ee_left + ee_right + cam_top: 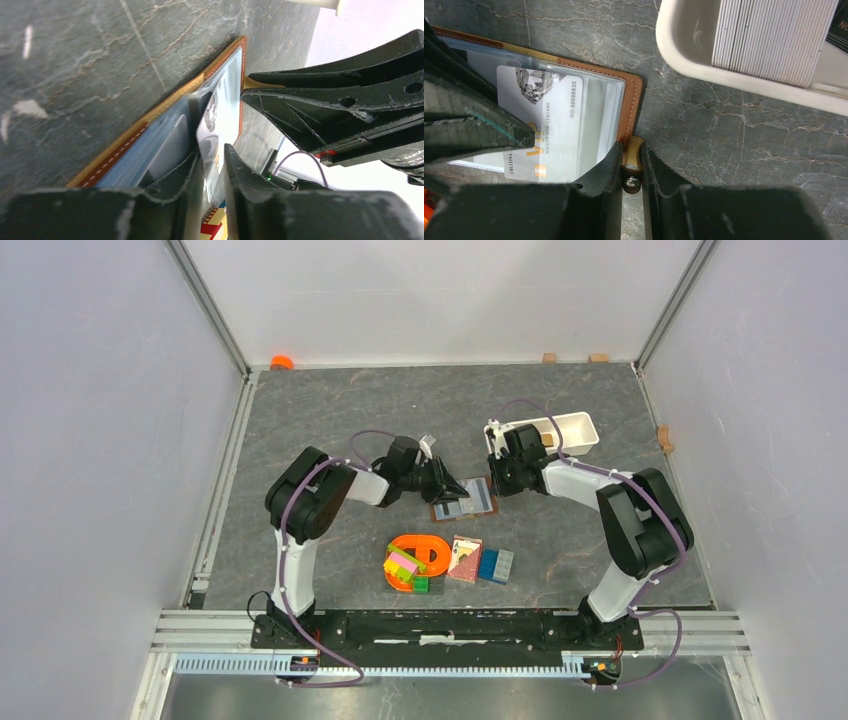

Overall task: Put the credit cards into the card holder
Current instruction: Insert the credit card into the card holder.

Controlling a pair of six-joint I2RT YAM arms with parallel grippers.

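Observation:
The brown card holder (465,498) lies open on the dark table between both grippers. A pale credit card (549,115) with a diamond print lies partly inside its clear sleeve. In the left wrist view this card (220,112) stands between the fingers of my left gripper (212,150). It rests against one finger, with a thin gap to the other, so the jaws are slightly open. My right gripper (630,147) is shut on the holder's clasp tab (633,150) at its brown edge (634,100). In the top view the left gripper (447,483) and the right gripper (497,480) flank the holder.
A white oblong tray (704,65) just behind the right gripper holds a stack of thin pale cards (769,35) on edge. Nearer the arm bases sit an orange toy with coloured blocks (415,562), a red playing-card pack (465,558) and blue blocks (495,565).

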